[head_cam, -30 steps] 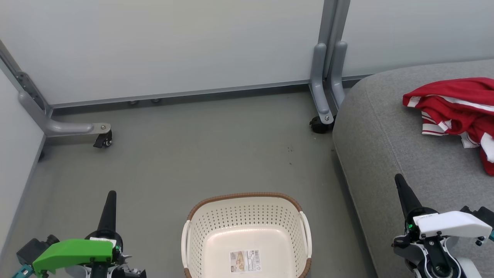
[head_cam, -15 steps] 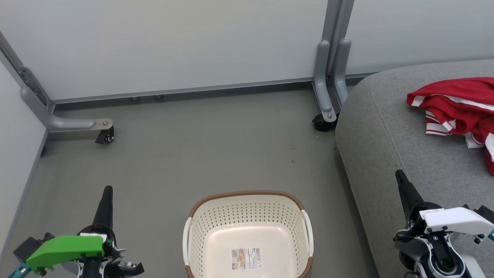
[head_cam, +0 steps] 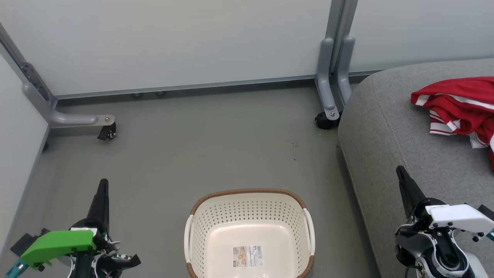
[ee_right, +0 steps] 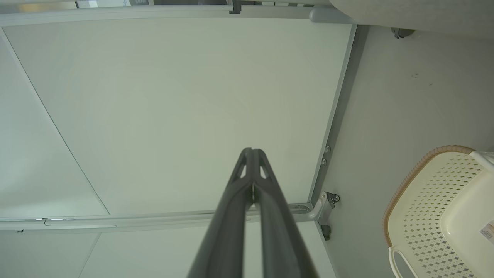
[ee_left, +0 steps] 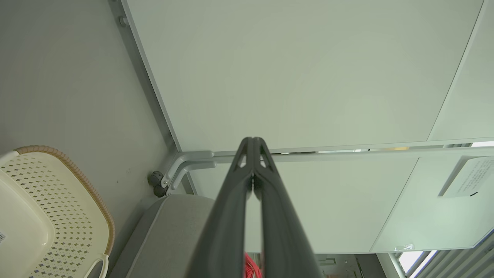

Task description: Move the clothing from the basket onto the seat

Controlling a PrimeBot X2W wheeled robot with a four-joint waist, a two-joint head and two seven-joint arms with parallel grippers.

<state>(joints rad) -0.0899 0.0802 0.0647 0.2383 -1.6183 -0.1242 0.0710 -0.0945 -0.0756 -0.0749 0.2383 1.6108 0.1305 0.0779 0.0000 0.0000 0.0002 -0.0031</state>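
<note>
The cream basket [head_cam: 249,210] stands on the floor at the bottom middle, with nothing inside but a label on its bottom. Red clothing [head_cam: 459,104] with white striped trim lies in a heap on the grey seat [head_cam: 386,127] at the right, cut off by the picture's edge. My left gripper [head_cam: 103,182] is shut and holds nothing, low at the left of the basket. My right gripper [head_cam: 400,170] is shut too, over the seat's front part. In the wrist views both the left gripper [ee_left: 252,139] and the right gripper [ee_right: 251,150] have their fingers pressed together, with the basket [ee_left: 46,200] [ee_right: 432,200] off to one side.
Pale partition panels [head_cam: 173,42] on grey wheeled feet [head_cam: 106,129] close off the back and the left. Another caster foot [head_cam: 328,116] stands by the seat's far corner. Grey floor [head_cam: 212,146] lies between the basket and the panels.
The whole head picture has shifted slightly right, so the camera moved. Both grippers stay shut; the left one has drifted a little to the left.
</note>
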